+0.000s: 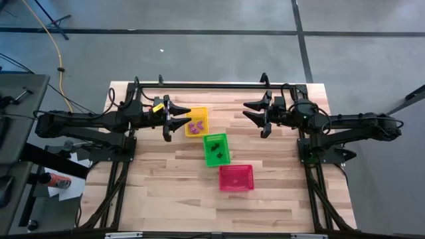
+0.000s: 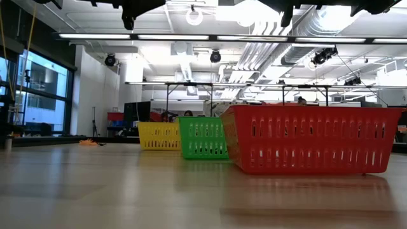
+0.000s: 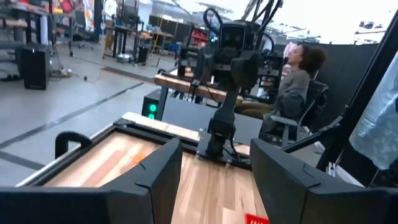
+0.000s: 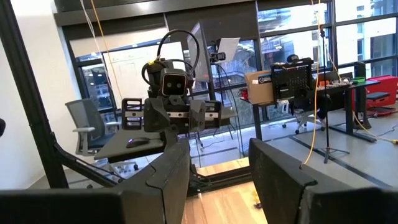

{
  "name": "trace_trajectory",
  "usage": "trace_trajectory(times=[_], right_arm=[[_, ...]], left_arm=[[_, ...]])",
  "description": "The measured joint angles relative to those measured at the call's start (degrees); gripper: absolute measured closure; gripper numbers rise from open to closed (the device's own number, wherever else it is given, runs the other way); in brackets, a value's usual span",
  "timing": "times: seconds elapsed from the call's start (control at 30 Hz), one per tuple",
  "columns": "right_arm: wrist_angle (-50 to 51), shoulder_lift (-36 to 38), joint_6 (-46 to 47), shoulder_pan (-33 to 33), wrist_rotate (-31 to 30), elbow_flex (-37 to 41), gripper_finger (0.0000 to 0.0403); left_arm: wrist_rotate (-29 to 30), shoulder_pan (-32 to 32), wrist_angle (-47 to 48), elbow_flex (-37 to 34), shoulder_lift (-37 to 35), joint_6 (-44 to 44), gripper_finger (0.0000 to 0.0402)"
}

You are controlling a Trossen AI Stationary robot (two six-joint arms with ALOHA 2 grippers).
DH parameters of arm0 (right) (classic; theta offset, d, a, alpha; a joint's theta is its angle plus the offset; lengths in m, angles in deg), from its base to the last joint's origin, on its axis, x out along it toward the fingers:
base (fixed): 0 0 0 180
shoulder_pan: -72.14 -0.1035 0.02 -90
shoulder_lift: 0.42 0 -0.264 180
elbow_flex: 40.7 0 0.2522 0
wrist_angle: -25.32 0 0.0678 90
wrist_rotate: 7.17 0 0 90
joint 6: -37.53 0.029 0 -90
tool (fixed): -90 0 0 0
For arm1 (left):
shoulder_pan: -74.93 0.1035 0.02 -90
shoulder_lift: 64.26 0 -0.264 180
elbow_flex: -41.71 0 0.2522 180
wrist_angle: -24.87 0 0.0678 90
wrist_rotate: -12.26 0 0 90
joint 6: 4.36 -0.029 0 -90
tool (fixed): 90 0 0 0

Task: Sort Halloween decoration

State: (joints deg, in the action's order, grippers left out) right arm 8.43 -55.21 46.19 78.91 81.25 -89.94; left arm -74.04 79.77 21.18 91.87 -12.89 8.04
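Three small mesh baskets stand in a slanting row mid-table. The yellow basket holds purple trinkets, the green basket holds black trinkets, and the red basket is nearest the front edge. My left gripper hangs level above the table, just left of the yellow basket. It is open, with nothing between its fingers. My right gripper hangs level on the far right side. It is also open, with nothing between its fingers, and faces the left one.
The low view shows the red basket closest, with the green basket and the yellow basket behind it, all resting on their bottoms. Bare wood lies along the front of the table. A person sits beyond the table's right side.
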Motion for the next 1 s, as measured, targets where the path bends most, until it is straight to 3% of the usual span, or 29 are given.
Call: trace_trajectory(times=[0.67,0.77,0.87,1.0], right_arm=[[0.02,0.00,0.54,0.00,0.01,0.00,0.0242],[1.39,0.00,8.34,-0.01,-2.38,-0.09,0.0242],[14.38,-0.03,18.09,0.81,-7.65,-3.06,0.0242],[47.44,-2.14,27.25,4.77,-11.91,-12.47,0.0242]], left_arm=[[0.00,0.00,-0.85,0.00,0.02,-0.54,0.0222],[0.00,0.00,-0.83,0.00,0.02,-0.56,0.0222],[0.03,0.00,-0.83,0.00,0.02,-0.56,0.0222],[1.17,0.00,-0.83,0.00,0.02,-0.58,0.0222]])
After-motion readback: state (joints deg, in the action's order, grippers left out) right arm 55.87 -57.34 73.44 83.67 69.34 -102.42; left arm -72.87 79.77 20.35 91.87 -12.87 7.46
